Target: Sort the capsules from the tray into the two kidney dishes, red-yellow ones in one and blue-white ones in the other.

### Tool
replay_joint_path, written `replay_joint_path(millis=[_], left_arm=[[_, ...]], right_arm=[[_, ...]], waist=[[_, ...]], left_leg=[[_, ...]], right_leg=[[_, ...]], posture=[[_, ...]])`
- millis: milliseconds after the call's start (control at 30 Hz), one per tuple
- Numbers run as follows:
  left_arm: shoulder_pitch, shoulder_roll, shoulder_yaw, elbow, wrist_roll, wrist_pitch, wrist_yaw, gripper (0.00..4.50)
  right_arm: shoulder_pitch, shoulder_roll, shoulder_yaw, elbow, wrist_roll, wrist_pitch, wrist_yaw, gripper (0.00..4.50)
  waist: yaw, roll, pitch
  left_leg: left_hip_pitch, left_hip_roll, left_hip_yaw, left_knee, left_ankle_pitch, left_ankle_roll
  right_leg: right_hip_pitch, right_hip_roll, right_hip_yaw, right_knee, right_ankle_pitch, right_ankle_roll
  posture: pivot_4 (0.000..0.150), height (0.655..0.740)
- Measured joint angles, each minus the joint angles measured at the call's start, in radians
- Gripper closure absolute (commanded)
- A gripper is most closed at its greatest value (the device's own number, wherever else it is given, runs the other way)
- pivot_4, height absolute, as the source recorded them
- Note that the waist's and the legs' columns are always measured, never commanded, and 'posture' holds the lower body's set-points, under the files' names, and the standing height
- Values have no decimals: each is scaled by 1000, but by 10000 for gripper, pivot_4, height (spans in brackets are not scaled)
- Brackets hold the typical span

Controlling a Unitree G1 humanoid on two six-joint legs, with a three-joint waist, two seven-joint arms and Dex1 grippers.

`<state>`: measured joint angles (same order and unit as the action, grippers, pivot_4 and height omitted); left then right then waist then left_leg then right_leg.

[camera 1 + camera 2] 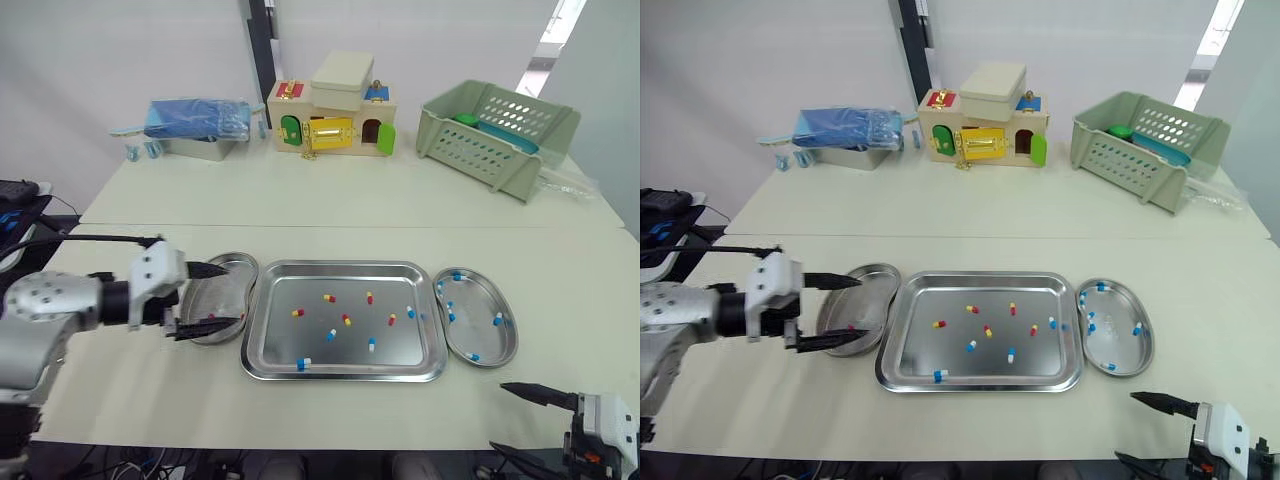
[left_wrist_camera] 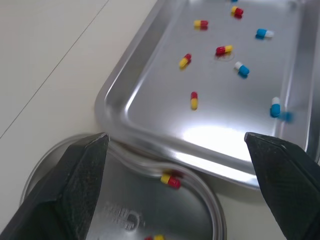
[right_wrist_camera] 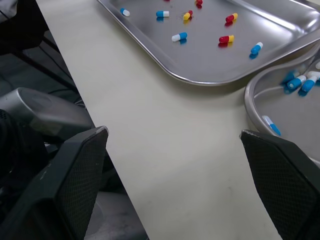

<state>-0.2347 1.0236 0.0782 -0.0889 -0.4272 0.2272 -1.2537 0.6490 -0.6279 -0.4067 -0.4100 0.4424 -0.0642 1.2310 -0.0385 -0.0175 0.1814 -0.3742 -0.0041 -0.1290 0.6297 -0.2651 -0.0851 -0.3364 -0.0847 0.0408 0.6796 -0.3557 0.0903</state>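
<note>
Left of the big rectangular steel tray, the left jaws hang wide apart and empty over the shiny steel kidney dish. A red-yellow capsule lies in it, close to the wall on the tray side. The right jaws are spread apart too, holding nothing, low over the pale desk well off the tray's near right corner.

On to the tray itself: red-yellow capsules and blue-white capsules lie scattered loose across its floor, so the sort looks only partway along. Just right of the tray, the second steel kidney dish carries several blue-white ones. So the dishes are assigned, reds left of the tray and blues right of it.

My read is that this is a gap between picks. Next up for the left jaws is a swing across the tray's rim to the nearest red-yellow capsule, then a narrow, careful pinch. It's small and rounded on slick metal, so it could skid. The right jaws have the longer reach to a blue one.

Any writing? A stamped mark on the left dish's floor, too faint to read.
</note>
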Motion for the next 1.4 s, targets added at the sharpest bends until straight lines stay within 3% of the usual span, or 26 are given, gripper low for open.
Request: replay_joint_path(millis=[167,267,433,733,1067,1400], left_arm=[[-128,-40,-163,-10,52,128,-15,0],[-144,-49,-203,-28,64,183,-15,5614],[-144,-81,-256,-52,119,212,6,21727],[-200,-174,-313,37,271,153,99,21727],[-243,-249,-358,97,320,157,110,21727],[-252,-267,-358,119,350,151,105,44784]], right_arm=[[-1,3,48,-43,-2,14,-66,411],[9,3,58,-51,-9,15,-83,0],[8,2,62,-49,-25,12,-99,0],[5,-5,76,-49,-26,13,-122,0],[8,-5,91,-50,-29,13,-149,0],[8,-5,96,-50,-28,14,-172,0]], waist=[[0,0,0],[-1,0,0],[3,0,0],[5,0,0],[5,0,0],[5,0,0]], left_leg=[[-1,0,0,0,0,0],[-1,0,0,0,0,0],[-1,0,-1,0,0,0],[-1,0,-1,1,0,0],[-1,0,-1,1,0,0],[-1,0,-1,1,0,0]], right_leg=[[-1,0,0,0,0,0],[-1,0,0,0,0,0],[0,0,0,0,0,0],[0,0,0,0,0,0],[0,0,-1,0,0,0],[0,0,-1,0,0,0]], posture=[[1500,7400],[1500,7400],[1500,7400],[1500,7400],[1500,7400],[1500,7400]])
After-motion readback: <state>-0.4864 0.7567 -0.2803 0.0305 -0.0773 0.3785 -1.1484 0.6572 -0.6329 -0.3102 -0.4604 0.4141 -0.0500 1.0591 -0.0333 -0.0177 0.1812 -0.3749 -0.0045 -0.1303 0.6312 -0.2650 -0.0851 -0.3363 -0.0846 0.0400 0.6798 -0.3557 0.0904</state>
